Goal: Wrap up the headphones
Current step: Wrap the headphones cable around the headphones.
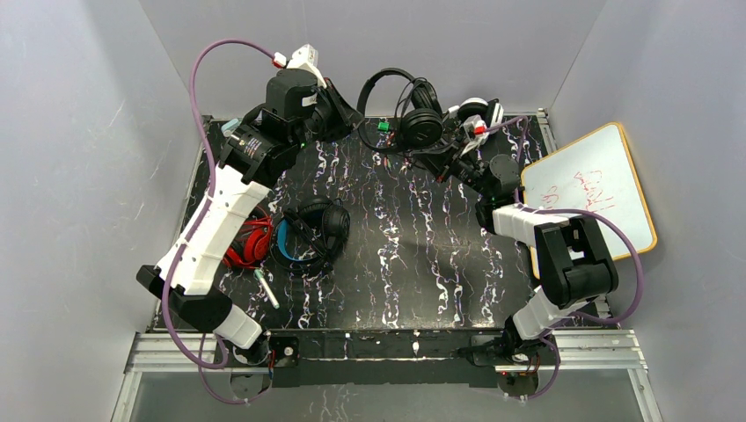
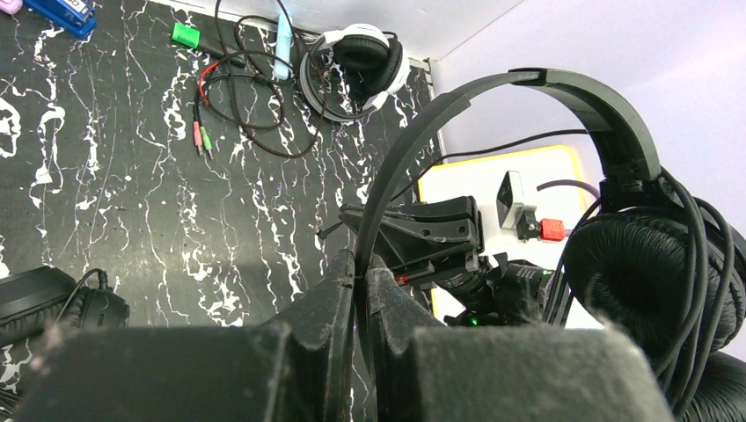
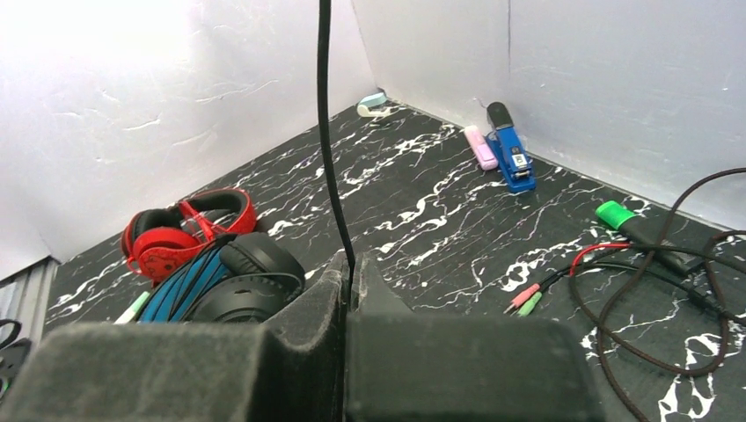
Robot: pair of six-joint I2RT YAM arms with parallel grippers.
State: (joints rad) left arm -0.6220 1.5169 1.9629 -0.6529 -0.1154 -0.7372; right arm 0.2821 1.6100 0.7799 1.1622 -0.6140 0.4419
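Left end effector clamped on headband of all-black headphones — set held at far centre of table. Right end effector closed on thin cable — cable runs straight up from jaws, headphones just left of it. Right arm nearer for winding.

Black headphones tight in left tool

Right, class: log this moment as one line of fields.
left gripper: shut on black headphones by headband | right gripper: shut on cable | red pair, blue-banded pair: on table
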